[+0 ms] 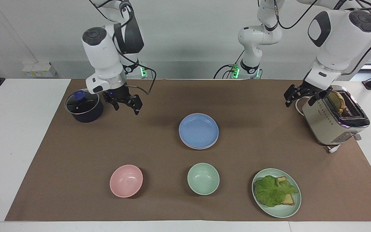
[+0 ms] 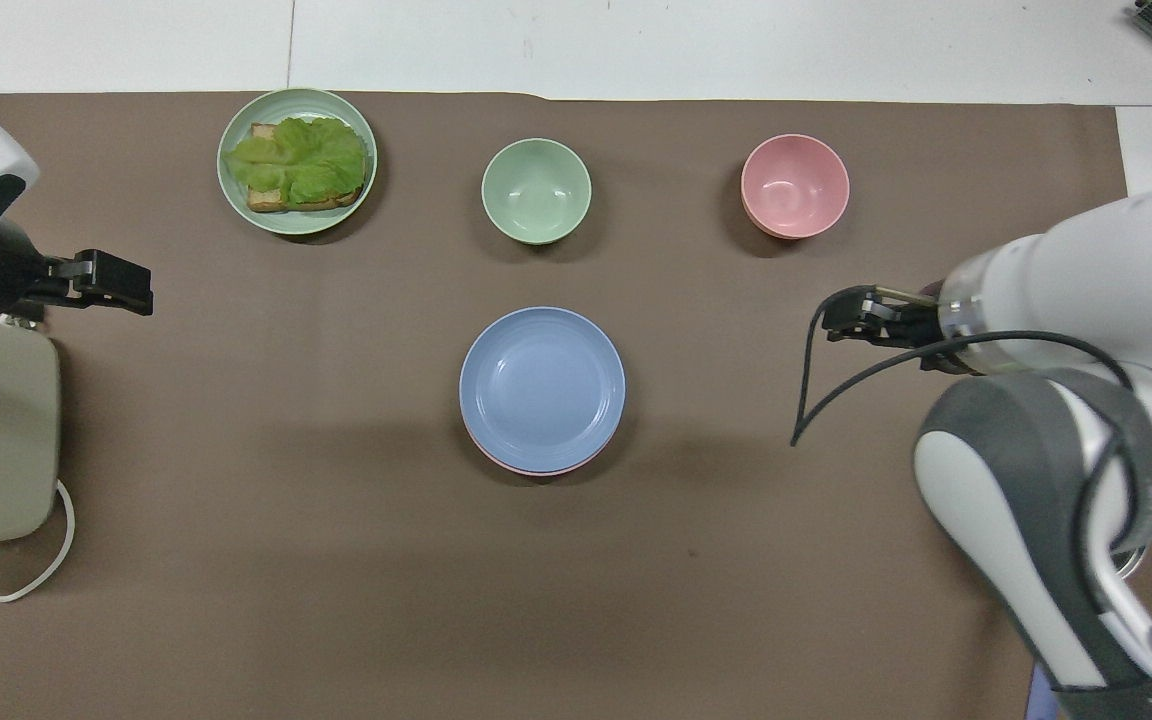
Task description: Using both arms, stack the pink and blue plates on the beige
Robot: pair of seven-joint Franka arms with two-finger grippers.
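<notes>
**Facing view: both hands empty, blue plate tops the stack**

Facing view shows the right hand (image 1: 126, 102) raised over bare mat beside the dark saucepan (image 1: 84, 108), fingers spread and holding nothing, well apart from the stack, which suggests it has no further business there. The left hand (image 1: 301, 95) hangs released and empty just beside the toaster (image 1: 333, 120) at its own end of the counter (image 1: 18, 135), waiting.

At mid-mat sits the blue plate (image 1: 198, 130), shallow, round and matte, with a low raised rim. It lies nested on the pink plate (image 2: 508, 462), of which only a thin crescent shows along the edge nearer the robots. A pale sliver at the stack's base may be the beige plate; I cannot tell for sure. Equal shapes let them seat flush and level, so the stacking looks finished.

Farther from the robots stand a deeper pink bowl (image 1: 126, 180), a mint bowl (image 1: 203, 178) and a green plate (image 1: 290, 209) bearing lettuce on toast.
</notes>
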